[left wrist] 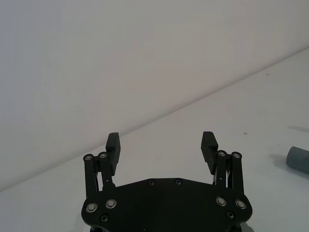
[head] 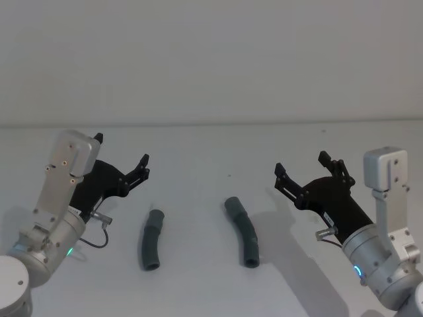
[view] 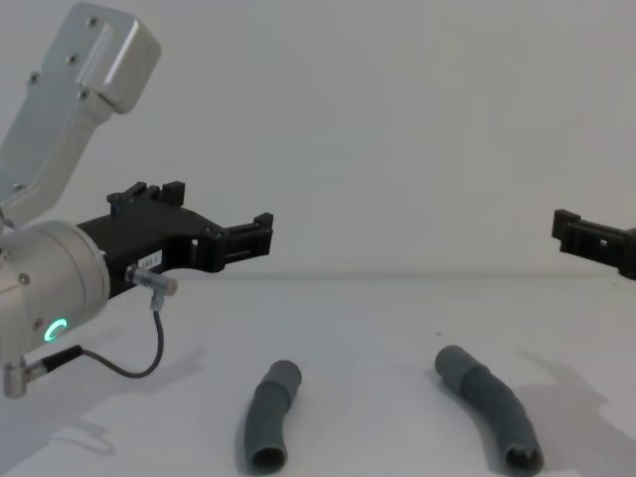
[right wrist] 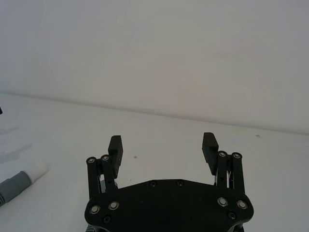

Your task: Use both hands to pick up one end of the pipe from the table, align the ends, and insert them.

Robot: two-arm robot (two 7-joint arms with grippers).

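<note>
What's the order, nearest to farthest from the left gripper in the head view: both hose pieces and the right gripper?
From the left gripper:
1. left hose piece, beside it
2. right hose piece, centre-right
3. right gripper, far right

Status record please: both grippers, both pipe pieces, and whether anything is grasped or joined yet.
left gripper: fingers open, empty, held above the table on the left
right gripper: fingers open, empty, held above the table on the right
left pipe piece: lying on the table, untouched
right pipe piece: lying on the table, untouched, apart from the left pipe piece
layout: both pieces lie between the two grippers
joined: no
</note>
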